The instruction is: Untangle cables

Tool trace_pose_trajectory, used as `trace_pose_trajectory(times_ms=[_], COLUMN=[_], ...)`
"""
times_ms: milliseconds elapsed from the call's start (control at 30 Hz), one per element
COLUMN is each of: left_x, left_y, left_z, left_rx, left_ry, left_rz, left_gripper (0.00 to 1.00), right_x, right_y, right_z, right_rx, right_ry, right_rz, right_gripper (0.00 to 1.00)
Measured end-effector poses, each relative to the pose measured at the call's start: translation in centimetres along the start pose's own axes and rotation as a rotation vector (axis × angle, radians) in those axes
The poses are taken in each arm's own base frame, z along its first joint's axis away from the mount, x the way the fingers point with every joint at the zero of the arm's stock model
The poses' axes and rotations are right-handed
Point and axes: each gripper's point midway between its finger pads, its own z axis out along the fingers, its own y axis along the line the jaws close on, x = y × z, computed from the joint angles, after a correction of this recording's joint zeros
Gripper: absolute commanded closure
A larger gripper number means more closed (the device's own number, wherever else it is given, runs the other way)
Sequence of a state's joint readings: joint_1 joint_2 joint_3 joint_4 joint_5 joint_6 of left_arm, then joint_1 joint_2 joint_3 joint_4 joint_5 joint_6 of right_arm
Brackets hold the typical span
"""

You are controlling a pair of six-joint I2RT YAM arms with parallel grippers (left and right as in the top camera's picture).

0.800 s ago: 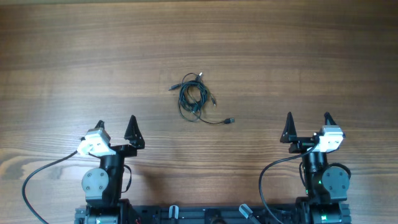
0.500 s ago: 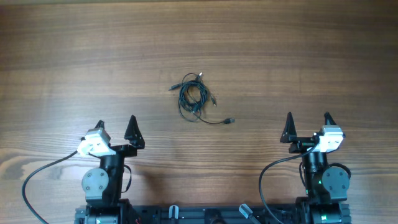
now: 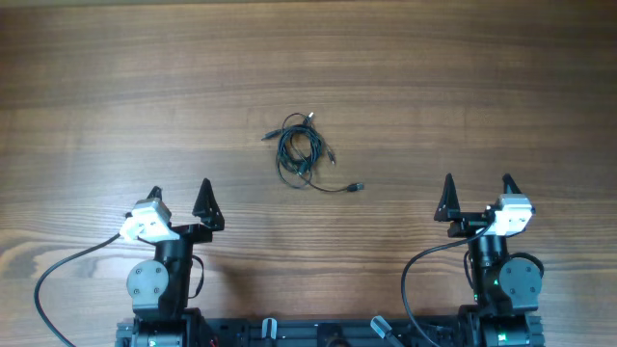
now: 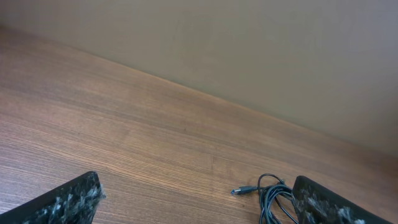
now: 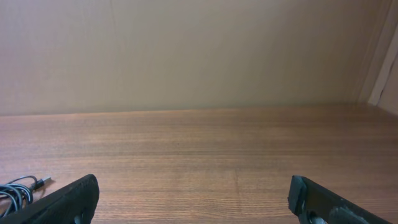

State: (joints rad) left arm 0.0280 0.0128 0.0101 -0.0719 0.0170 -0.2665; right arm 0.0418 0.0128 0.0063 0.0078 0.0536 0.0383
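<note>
The cables (image 3: 301, 150) lie bunched in small loose loops at the middle of the wooden table, with plug ends sticking out to the left, right and lower right. My left gripper (image 3: 180, 196) is open and empty, near the front left, well short of the bunch. My right gripper (image 3: 476, 192) is open and empty at the front right. In the left wrist view the cables (image 4: 268, 196) sit just inside the right finger. In the right wrist view a bit of cable with a plug (image 5: 22, 187) shows at the far left.
The wooden table (image 3: 463, 87) stretches wide on all sides of the bunch. A plain beige wall (image 5: 199, 56) stands behind the table's far edge. Thick black arm wires (image 3: 58, 270) curl by both bases at the front edge.
</note>
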Motion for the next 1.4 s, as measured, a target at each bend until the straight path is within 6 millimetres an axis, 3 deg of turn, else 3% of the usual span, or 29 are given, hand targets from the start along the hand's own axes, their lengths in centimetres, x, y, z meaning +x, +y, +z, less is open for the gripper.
trace_pose_trajectory(times_ms=[733,900,1033,1200,1333,1400], left_x=[0.0,0.3,0.0,-3.1,-3.9,-3.7], left_y=[0.0,0.1,-0.1,-1.2,-2.5,-3.2], left_z=[0.0,-0.1,0.0,2.5,5.7,6.1], left_rx=[0.000,-0.010,-0.047,-0.096,-0.106,-0.115], left_ry=[0.000,0.028,0.142,0.297,0.490,0.637], left_rz=[-0.018,-0.026,-0.030,-0.034,-0.052,-0.073], left_gripper=[0.00,0.00,0.00,0.00,0.00,0.00], right_x=[0.2,2.4,1.1,-0.5,-1.5,-1.6], right_y=[0.0,-0.1,0.0,0.1,0.3,0.3], right_z=[0.1,0.2,0.6,2.4,3.4,3.3], right_rx=[0.000,0.009,0.018,0.036,0.046,0.055], right_ry=[0.010,0.125,0.229,0.444,0.620,0.759], right_rz=[0.070,0.075,0.069,0.058,0.049,0.042], right_gripper=[0.00,0.00,0.00,0.00,0.00,0.00])
